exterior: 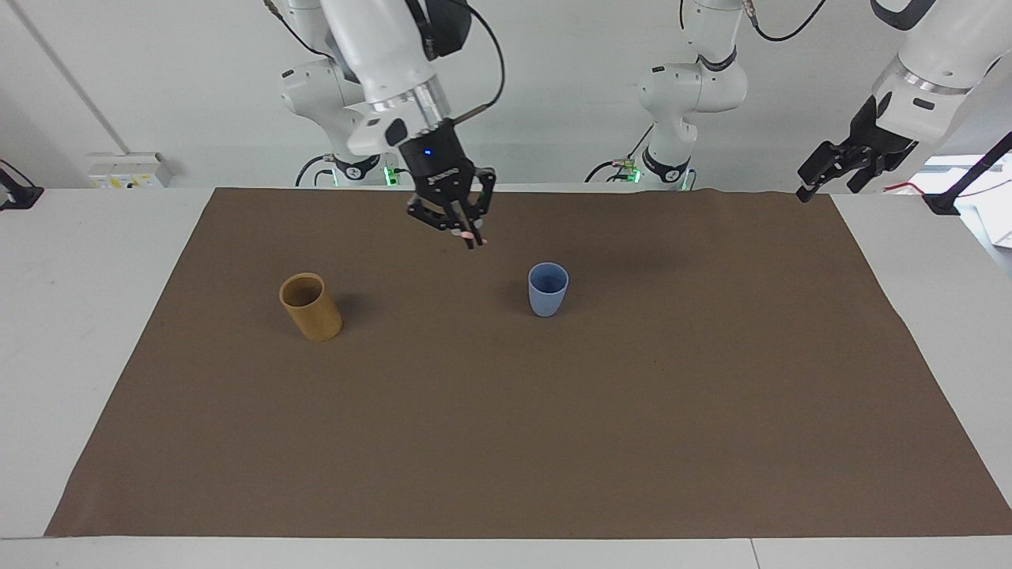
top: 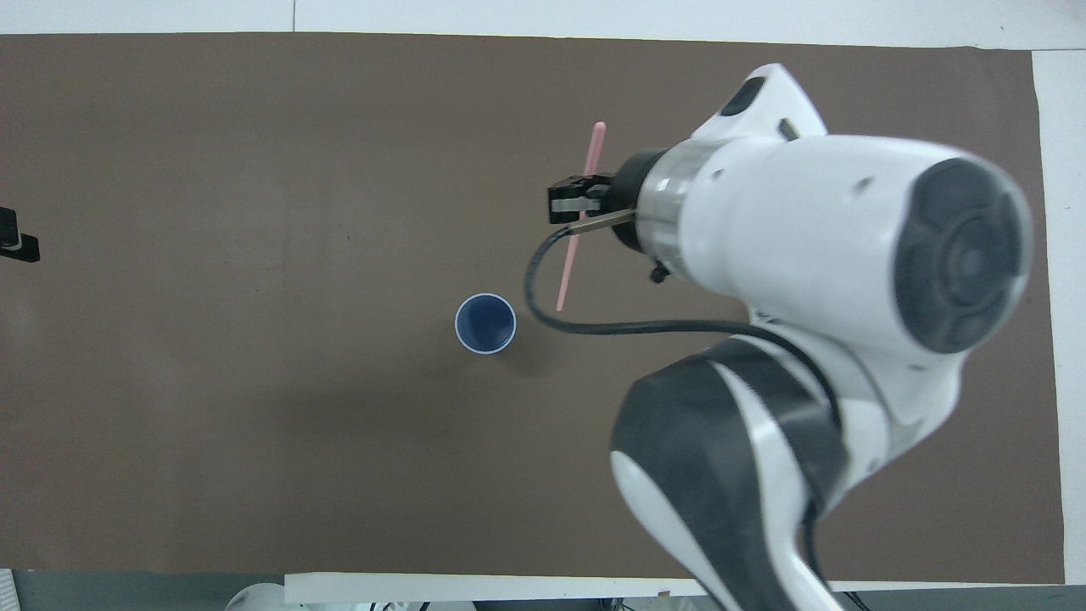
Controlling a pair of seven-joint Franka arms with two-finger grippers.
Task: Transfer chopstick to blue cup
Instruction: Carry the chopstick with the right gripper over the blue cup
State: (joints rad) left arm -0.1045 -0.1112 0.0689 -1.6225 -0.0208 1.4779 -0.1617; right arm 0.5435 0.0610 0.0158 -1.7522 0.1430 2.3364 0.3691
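Chopstick: pale pink, held up in the air, pinched partway along its length by the right gripper. From overhead it runs slantwise, one end poking out past the fingers, the other reaching down toward the blue cup but stopping short of it. In the facing view only a stub of pink shows at the fingertips; the rest is foreshortened and lost against the black fingers.

Right gripper: fingertips pinched together on the stick, links splayed out. It hangs above the brown mat, over bare cloth between the two cups and close to the blue one. Overhead, the arm's white and grey body fills much of the frame toward its own end of the table, and covers the gripper apart from the fingertip block.

Blue cup: upright near mid-mat, mouth open, nothing visible inside.

Tan cup: stands toward the right arm's end, seen in the facing view only; overhead it is hidden under the arm.

Left gripper: waits high off the mat's corner at its own end; its fingers stand apart, nothing in them. Overhead, only a dark tip at the frame edge.
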